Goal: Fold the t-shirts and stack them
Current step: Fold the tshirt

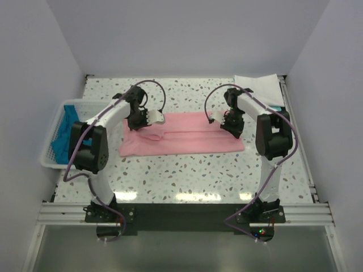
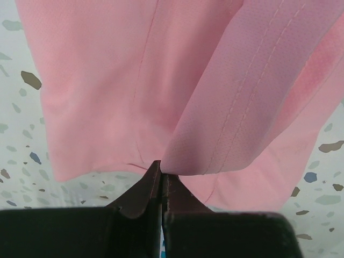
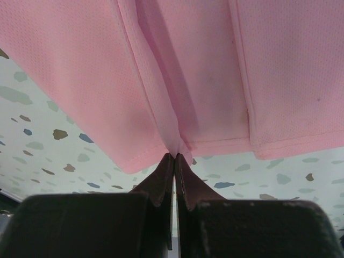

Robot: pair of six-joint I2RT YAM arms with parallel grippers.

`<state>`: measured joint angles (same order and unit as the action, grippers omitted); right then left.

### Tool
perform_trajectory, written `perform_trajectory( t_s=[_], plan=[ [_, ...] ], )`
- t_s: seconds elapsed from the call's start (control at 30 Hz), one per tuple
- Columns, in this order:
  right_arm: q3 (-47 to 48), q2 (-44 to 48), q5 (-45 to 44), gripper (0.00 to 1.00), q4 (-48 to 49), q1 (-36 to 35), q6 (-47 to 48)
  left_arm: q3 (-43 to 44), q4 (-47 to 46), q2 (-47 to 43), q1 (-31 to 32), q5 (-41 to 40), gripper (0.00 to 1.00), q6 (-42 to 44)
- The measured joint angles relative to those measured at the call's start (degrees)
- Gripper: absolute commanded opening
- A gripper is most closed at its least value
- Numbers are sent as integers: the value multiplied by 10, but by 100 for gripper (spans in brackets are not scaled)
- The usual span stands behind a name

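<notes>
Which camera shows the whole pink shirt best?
The top external view: the pink shirt shows from end to end there. The wrist views show only close-up patches of its cloth, pinched in the shut left end effector and the shut right end effector.

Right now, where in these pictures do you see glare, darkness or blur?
Top external: even light, with pale glare streaks on the table near its front edge. Left wrist: the pink t-shirt weave is sharp, the left gripper dark and unlit. Right wrist: likewise sharp cloth, dark right gripper.
</notes>
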<state>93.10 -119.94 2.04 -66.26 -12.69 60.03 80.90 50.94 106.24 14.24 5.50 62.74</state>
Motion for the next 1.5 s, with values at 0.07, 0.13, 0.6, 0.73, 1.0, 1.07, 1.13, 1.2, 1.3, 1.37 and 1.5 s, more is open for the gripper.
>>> perform_trajectory(
  t_s=[0.07,0.13,0.6,0.73,1.0,1.07,1.13,1.2,1.3,1.37,1.5],
  plan=[
    [0,-1,0,5,0,0,-1,0,-6,5,-1,-1,9,0],
    [0,-3,-1,28,0,0,-3,0,-11,9,-4,-2,28,-1],
    [99,14,16,40,-41,22,-105,-22,-61,-129,-135,105,40,-217],
    [105,35,40,20,-68,22,-143,-74,-68,-169,-93,136,39,-282],
    [45,35,65,0,-57,21,-210,-166,-111,-133,-22,116,47,-412],
    [21,35,64,0,-42,21,-229,-179,-132,-131,-11,100,47,-436],
    [-4,33,59,0,-20,21,-242,-183,-151,-127,-3,78,47,-454],
    [-24,26,45,0,-1,20,-252,-182,-172,-117,2,57,47,-468],
    [-41,10,27,0,25,19,-258,-167,-188,-81,5,24,47,-482],
    [-49,-1,15,0,39,19,-260,-152,-196,-54,5,5,48,-486],
    [-51,-5,2,0,44,17,-260,-110,-200,-15,6,-19,48,-487]
  ],
)
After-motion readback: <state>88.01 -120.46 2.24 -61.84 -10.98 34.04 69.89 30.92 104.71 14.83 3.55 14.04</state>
